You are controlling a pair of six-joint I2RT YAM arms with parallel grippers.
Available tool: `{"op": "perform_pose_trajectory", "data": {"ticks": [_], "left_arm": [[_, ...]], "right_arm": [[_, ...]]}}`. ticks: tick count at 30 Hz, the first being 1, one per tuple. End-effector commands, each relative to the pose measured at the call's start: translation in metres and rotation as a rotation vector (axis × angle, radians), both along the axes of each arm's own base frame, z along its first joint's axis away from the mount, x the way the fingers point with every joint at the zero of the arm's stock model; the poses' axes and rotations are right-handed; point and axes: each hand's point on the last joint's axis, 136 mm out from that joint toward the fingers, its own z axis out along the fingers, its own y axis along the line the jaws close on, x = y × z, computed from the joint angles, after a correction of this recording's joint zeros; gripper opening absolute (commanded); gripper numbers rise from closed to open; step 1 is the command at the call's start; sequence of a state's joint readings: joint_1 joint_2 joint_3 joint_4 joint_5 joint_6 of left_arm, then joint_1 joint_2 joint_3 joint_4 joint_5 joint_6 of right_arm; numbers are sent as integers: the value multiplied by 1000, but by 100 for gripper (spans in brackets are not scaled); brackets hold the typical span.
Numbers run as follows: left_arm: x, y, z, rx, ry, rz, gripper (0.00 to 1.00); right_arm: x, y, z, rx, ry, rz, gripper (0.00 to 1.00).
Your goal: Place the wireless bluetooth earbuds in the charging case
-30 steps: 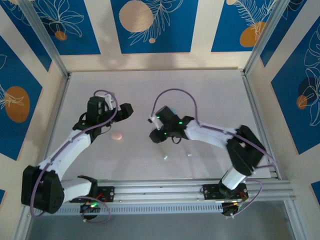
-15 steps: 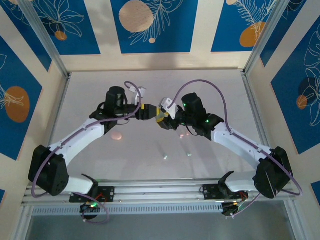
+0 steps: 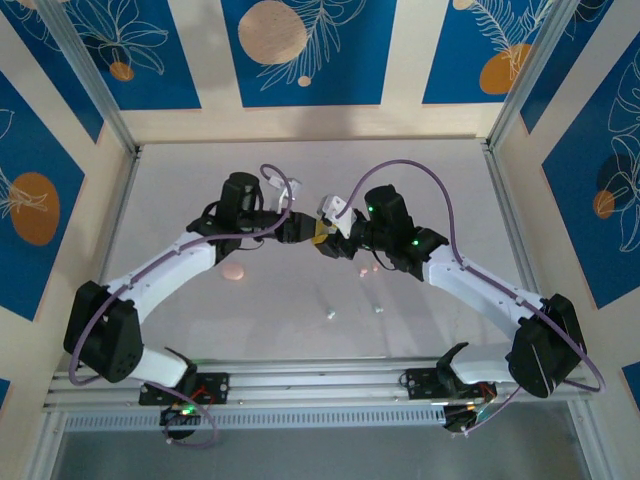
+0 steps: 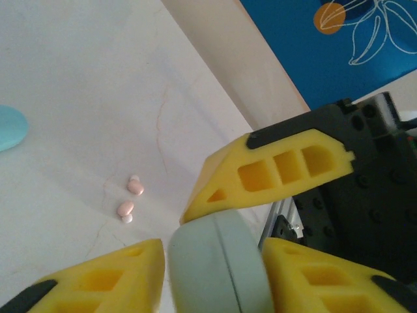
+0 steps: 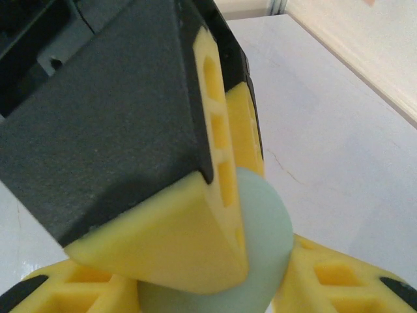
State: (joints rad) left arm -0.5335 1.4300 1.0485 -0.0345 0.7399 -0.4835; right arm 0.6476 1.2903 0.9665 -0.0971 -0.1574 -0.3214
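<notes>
— Since a second ago we are bringing both arms together at the middle of the overhead frame, and the left gripper (image 3: pixel 298 228) is narrowing from wide onto the charging case (image 4: pixel 218 267).
— And the right gripper (image 3: pixel 322 240)?
— We are clamping the same case with it, partly closed.
— So we are probably handing it over from the right gripper to the left. The pink earbuds (image 4: pixel 135 188) are lying on the worktop (image 4: pixel 78 65), left of centre in the left wrist frame.

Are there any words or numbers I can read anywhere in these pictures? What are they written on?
None: no words, numbers or brand marks can be read.
The blue wall panels show only leaf drawings and orange circles.
The mint case and the pink earbuds look plain.
</notes>
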Motion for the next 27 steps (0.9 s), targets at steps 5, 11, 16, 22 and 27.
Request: {"op": "perform_pose_trajectory", "data": {"ticks": [5,11,16,22,27], "left_arm": [[23,8,12,-15,25,191,6],[33,18,54,-369,117,362,6],[29,13,72,-470,161,333,7],[23,7,78,-494,158,312,7],[16,0,83,-507,137,273,8]], "right_arm": [[13,-10,20,18,-106,-84,48],[13,-36,56,298,-185,-135,57],[0,-31,51,292,-187,-38,57],[6,-21,61,313,-220,-9,58],[16,-20,73,338,-232,-13,59]]}}
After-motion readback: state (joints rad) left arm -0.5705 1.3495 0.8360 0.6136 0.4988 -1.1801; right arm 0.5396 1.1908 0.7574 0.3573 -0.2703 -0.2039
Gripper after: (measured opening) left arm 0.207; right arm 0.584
